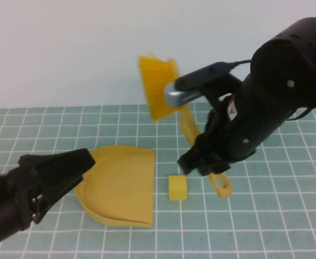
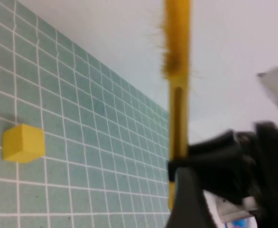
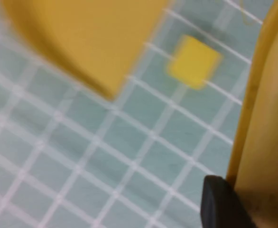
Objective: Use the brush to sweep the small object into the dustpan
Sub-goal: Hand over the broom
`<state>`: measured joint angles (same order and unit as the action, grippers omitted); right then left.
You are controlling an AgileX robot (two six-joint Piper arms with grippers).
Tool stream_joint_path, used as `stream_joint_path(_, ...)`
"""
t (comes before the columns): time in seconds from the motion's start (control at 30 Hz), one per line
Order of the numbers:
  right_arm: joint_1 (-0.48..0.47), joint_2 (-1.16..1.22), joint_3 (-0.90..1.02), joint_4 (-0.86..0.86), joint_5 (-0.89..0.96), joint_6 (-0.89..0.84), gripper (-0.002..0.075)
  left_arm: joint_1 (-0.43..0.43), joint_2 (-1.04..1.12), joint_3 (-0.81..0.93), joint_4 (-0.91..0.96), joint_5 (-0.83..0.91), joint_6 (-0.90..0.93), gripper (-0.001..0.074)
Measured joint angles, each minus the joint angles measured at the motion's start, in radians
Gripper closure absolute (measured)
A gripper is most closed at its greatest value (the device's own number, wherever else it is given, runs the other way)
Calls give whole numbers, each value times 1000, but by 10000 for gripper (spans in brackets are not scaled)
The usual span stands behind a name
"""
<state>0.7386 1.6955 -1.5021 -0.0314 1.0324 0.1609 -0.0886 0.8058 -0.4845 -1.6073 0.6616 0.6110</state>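
Note:
The small yellow cube (image 1: 178,188) lies on the green grid mat just right of the yellow dustpan (image 1: 120,186), whose open edge faces it. My right gripper (image 1: 201,159) is shut on the handle of the yellow brush (image 1: 158,86), held tilted with the bristles up and the looped handle end (image 1: 222,186) down beside the cube. In the right wrist view a black finger (image 3: 219,204) presses the handle (image 3: 267,142), with the cube (image 3: 193,61) and dustpan (image 3: 91,38) below. My left gripper (image 1: 66,170) is over the dustpan's left end. The left wrist view shows the cube (image 2: 23,142) and the brush (image 2: 177,95).
The green grid mat (image 1: 276,216) covers the table up to a white wall behind. The right arm's dark body (image 1: 276,97) looms over the mat's right half. The left arm (image 1: 7,210) fills the lower left corner.

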Motion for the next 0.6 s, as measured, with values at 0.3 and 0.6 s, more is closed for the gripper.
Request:
stream_joint_path(0.3,144,-33,-31,78,-15,-33,535,0,152,0,-123,91,209,307)
stream_joint_path(0.6,159,-21,-102,136,-18,-51,535,0,243,-28,-123,131,274,307)
